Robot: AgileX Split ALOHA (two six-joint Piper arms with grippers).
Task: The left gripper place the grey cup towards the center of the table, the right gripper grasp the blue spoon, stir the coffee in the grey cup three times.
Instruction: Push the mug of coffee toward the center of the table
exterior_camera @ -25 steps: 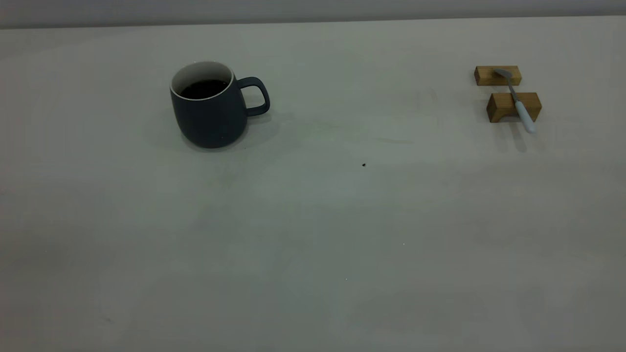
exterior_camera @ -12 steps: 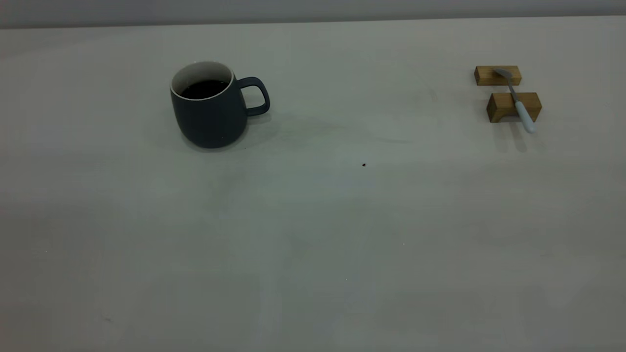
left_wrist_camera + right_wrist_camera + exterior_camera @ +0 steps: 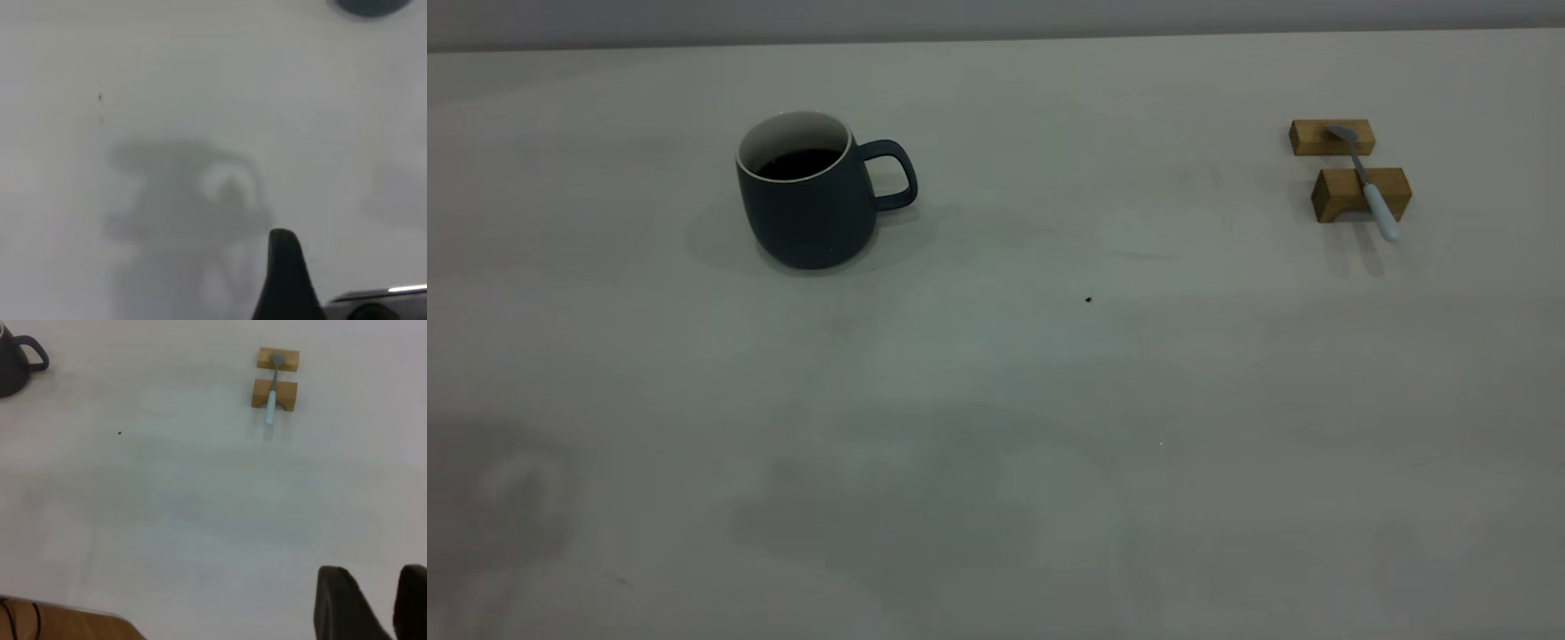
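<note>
We judged nothing done yet: the cup (image 3: 807, 197) of coffee (image 3: 799, 163) stood untouched at the upper left of the exterior frame, the spoon (image 3: 1368, 185) across two wooden blocks (image 3: 1360, 194) at the upper right. The right end effector (image 3: 373, 603) showed fingers slightly apart; the left end effector (image 3: 288, 273) was wide open. The desk (image 3: 1049, 427) between lay open, its far edge well behind both.
</note>
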